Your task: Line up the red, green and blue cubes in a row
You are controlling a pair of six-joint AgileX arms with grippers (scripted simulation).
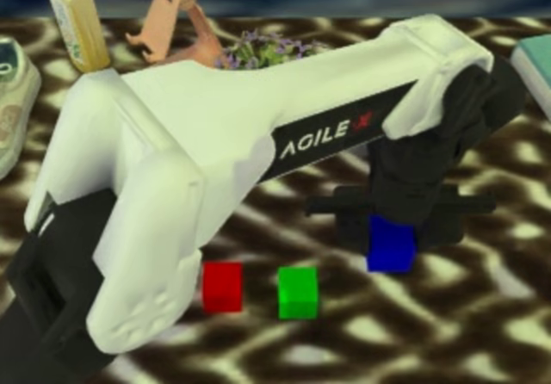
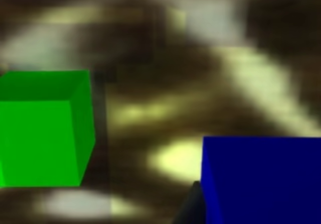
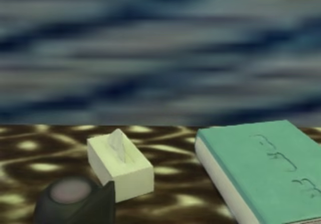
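Note:
The red cube (image 1: pixel 222 286) and the green cube (image 1: pixel 298 292) sit side by side near the table's front. The blue cube (image 1: pixel 392 244) is to the right of the green one and a little farther back, under my left gripper (image 1: pixel 394 222), which is shut on it. In the left wrist view the blue cube (image 2: pixel 261 179) fills the near corner with one dark fingertip (image 2: pixel 193 206) against its side. The green cube (image 2: pixel 42 128) lies apart from it across a gap of table. My right arm is out of the top view, parked.
A yellow bottle (image 1: pixel 76 22), an orange stand (image 1: pixel 176 22), a flowering plant (image 1: pixel 263 50) and a shoe (image 1: pixel 13 100) line the back and left. A teal book (image 1: pixel 538 70) lies at the right; the right wrist view shows it (image 3: pixel 261 169), a tissue box (image 3: pixel 120 166) and a dark round object (image 3: pixel 70 196).

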